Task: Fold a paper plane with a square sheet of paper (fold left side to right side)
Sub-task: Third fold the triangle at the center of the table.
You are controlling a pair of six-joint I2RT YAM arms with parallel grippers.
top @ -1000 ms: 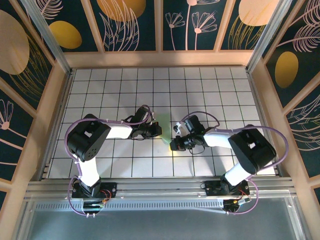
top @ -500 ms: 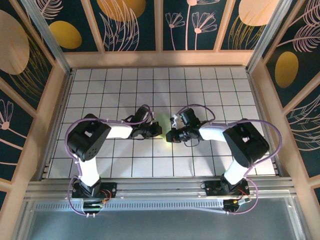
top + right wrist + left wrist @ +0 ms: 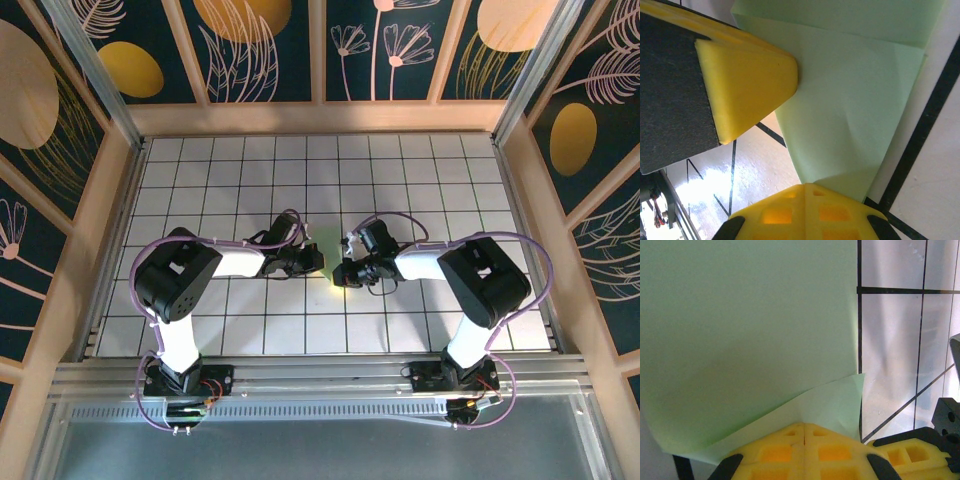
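Since a second ago the right arm has swung its elbow inward and carried the right gripper (image 3: 341, 273) up and left across the white, black-lined grid table (image 3: 230, 170). It now sits just beside the left gripper (image 3: 317, 262). The left arm has not shifted, and less of the thin pale green sheet of paper (image 3: 327, 244) shows from above than before.

Seen from overhead, the left arm lies low, its forearm pointing right toward the table's middle. Its wrist camera adds what the overhead view cannot: the two yellow foam fingertips (image 3: 782, 442) are pressed together with their seam closed. They rest at the near edge of the sheet (image 3: 745, 325), where a folded flap runs out to a corner beside a black grid line. Whether paper is pinched between them I cannot tell.

The sheet lies on the tiles between the two grippers, partly covered by them in the overhead view.

The right arm reaches left, forearm low and elbow bent. Its wrist camera shows its own yellow fingertips (image 3: 785, 205) likewise closed tight at the narrow end of the folded, creased sheet (image 3: 850, 100). The left gripper's yellow finger (image 3: 755, 80) touches the sheet's edge there. Both wrist views cut off the sheet's full outline.
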